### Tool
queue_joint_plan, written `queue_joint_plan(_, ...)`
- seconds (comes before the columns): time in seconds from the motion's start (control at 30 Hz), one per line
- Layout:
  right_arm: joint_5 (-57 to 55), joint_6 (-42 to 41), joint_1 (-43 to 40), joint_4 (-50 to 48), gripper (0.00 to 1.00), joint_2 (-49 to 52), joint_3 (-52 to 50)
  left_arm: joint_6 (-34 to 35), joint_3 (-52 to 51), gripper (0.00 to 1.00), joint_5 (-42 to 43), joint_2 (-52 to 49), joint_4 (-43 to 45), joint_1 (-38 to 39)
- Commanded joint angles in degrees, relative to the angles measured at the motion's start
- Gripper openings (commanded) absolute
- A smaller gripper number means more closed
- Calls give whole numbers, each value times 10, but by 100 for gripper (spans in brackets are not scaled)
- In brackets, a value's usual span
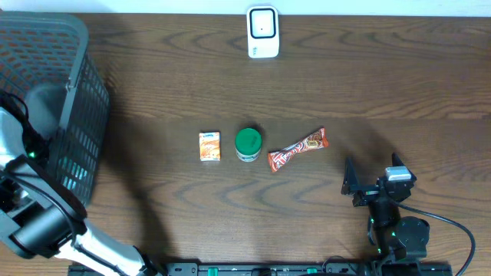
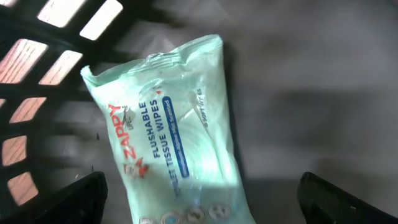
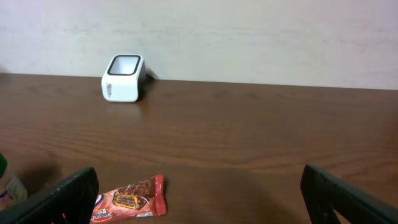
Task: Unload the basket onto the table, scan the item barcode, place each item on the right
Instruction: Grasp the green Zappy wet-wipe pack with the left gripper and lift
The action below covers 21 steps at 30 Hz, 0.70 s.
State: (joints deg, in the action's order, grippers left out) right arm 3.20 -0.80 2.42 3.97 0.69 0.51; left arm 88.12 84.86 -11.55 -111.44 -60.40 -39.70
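Observation:
A pale green pack of flushable tissue wipes [image 2: 168,130] lies on the floor of the dark mesh basket [image 1: 54,92]. My left gripper [image 2: 200,208] hangs open just above it, one finger on each side of the pack's near end, not touching it. The white barcode scanner [image 1: 261,32] stands at the table's far edge, also seen in the right wrist view [image 3: 123,78]. My right gripper [image 1: 374,172] rests open near the front right, empty, facing the scanner. A red candy bar [image 3: 130,198] lies just ahead of its left finger.
On the table's middle lie a small orange box [image 1: 209,146], a green-lidded tub [image 1: 248,143] and the red candy bar [image 1: 298,149] in a row. The basket's mesh walls [image 2: 37,74] close in around the left gripper.

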Motion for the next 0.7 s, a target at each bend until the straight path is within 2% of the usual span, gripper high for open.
queue_joint_plan(0.0, 1, 0, -5, 1, 99, -3, -2, 5, -3, 98, -13, -25, -3, -2)
queue_joint_plan(0.43, 1, 0, -5, 1, 99, -3, -2, -10, -11, 98, 5, -52, -3, -1)
queue_joint_plan(0.67, 1, 0, -5, 1, 99, -3, -2, -10, -89, 98, 19, -52, 43, -1)
